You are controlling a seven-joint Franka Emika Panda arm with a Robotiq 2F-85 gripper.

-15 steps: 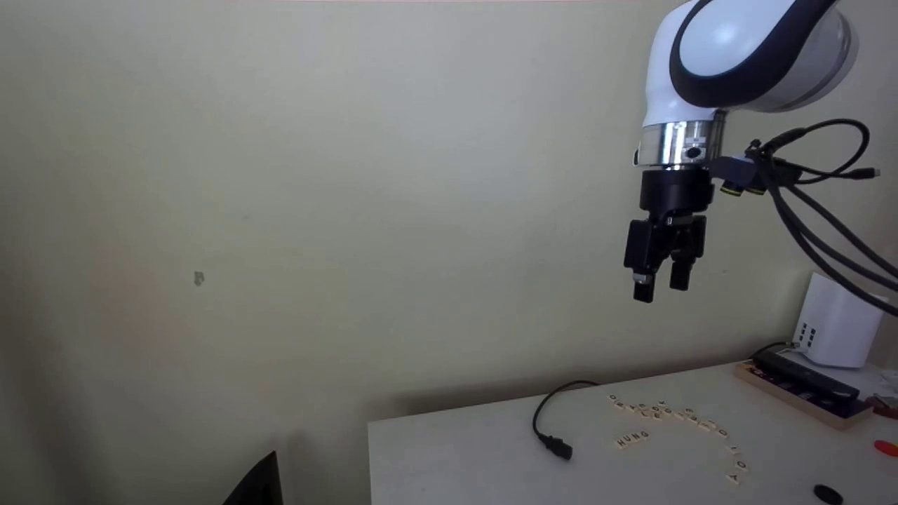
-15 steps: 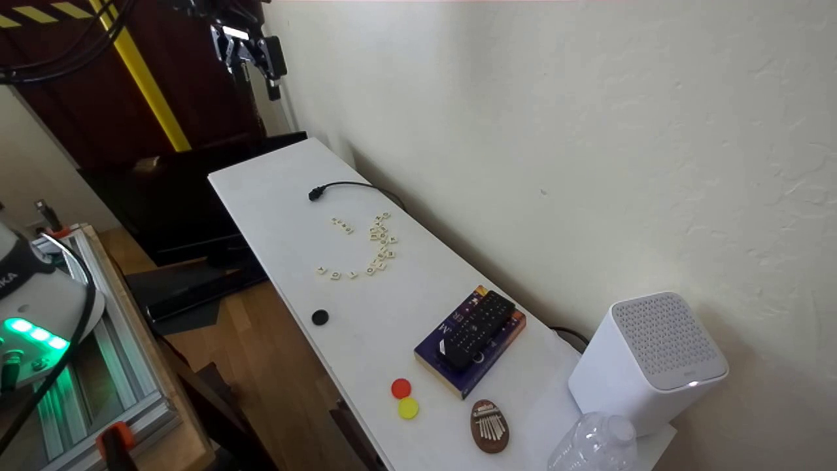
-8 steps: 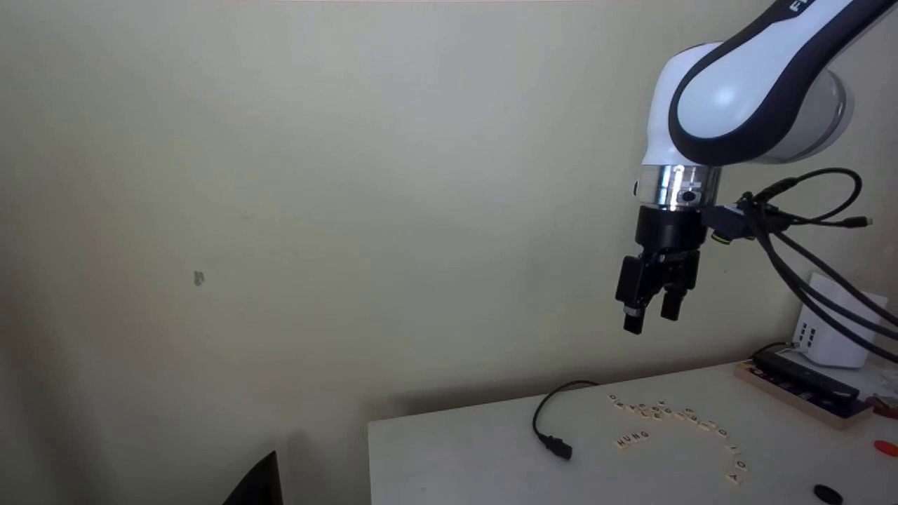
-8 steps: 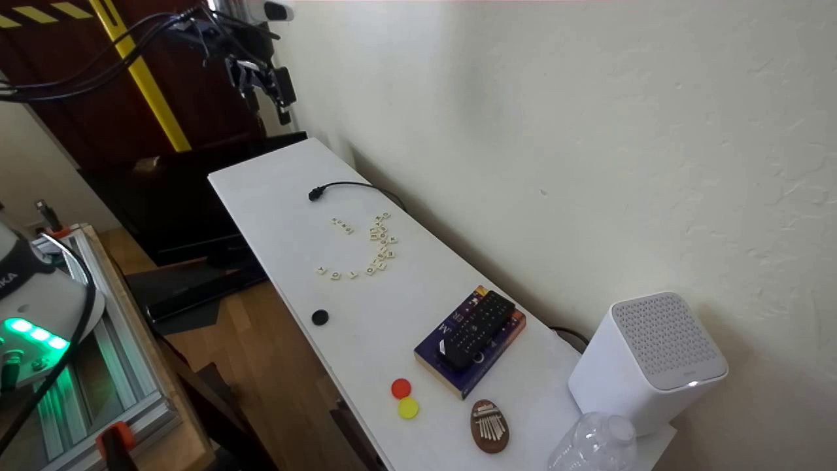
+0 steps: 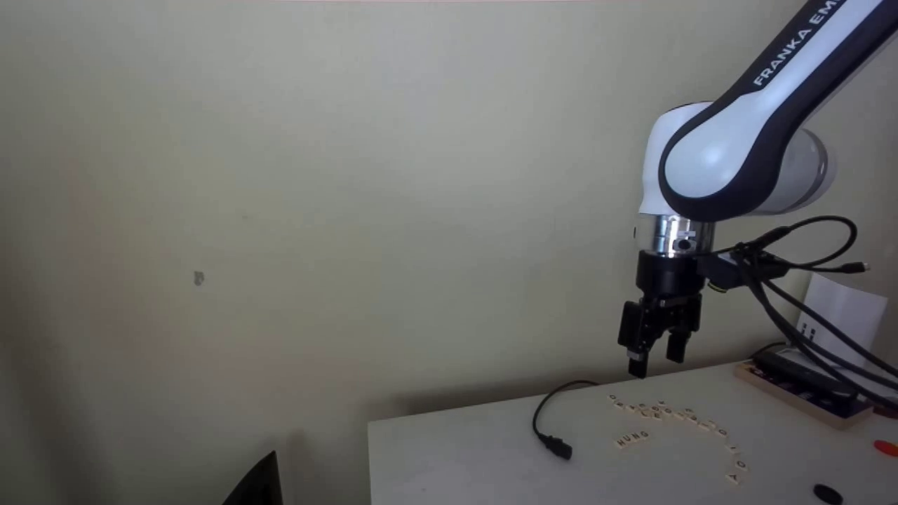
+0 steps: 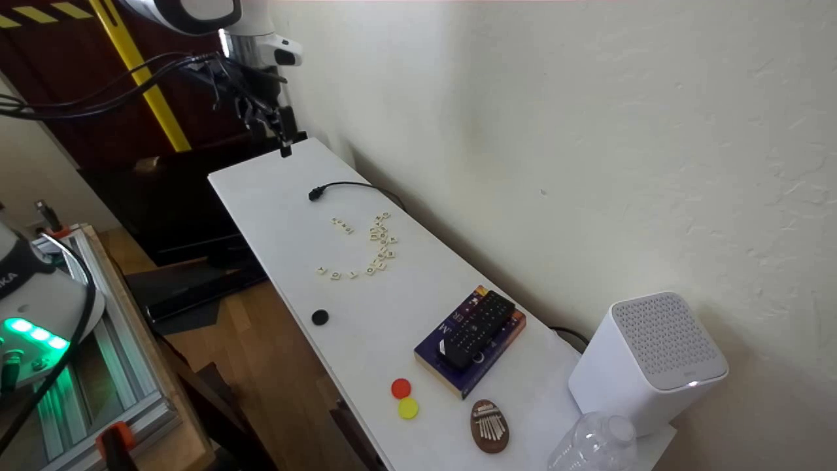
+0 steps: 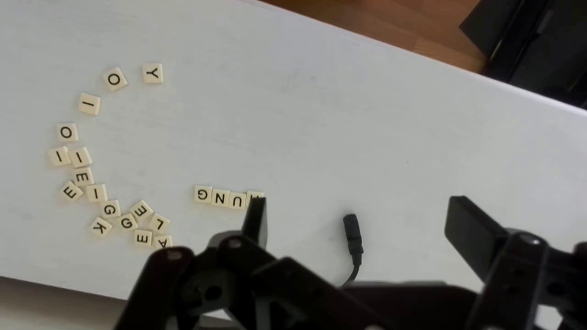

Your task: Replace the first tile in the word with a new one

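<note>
The word HUNG is a short row of cream letter tiles on the white table. Its first tile, H (image 7: pixel 255 195), is partly hidden behind a finger in the wrist view; U (image 7: pixel 237 200), N (image 7: pixel 220 197) and G (image 7: pixel 202 194) show fully. The row also shows in both exterior views (image 5: pixel 633 438) (image 6: pixel 342 226). Several loose tiles lie in a curved line beside it, from Y (image 7: pixel 152 73) through O (image 7: pixel 114 79) and K (image 7: pixel 101 227) to A (image 7: pixel 163 241), which is partly covered. My gripper (image 7: pixel 357 204) is open and empty, above the table; it shows in both exterior views (image 5: pixel 657 359) (image 6: pixel 274 142).
A black cable plug (image 7: pixel 353 233) lies on the table between the fingers' outlines in the wrist view. A black disc (image 6: pixel 320 317), a book (image 6: pixel 451 333) with a remote (image 6: pixel 477 327), red (image 6: pixel 401 388) and yellow (image 6: pixel 408 408) discs and a white box (image 6: pixel 644 366) stand farther along. The wall borders the table.
My arm has come down steadily, so the open gripper is now much lower and closer to the table. The tiles and other objects have not moved.
</note>
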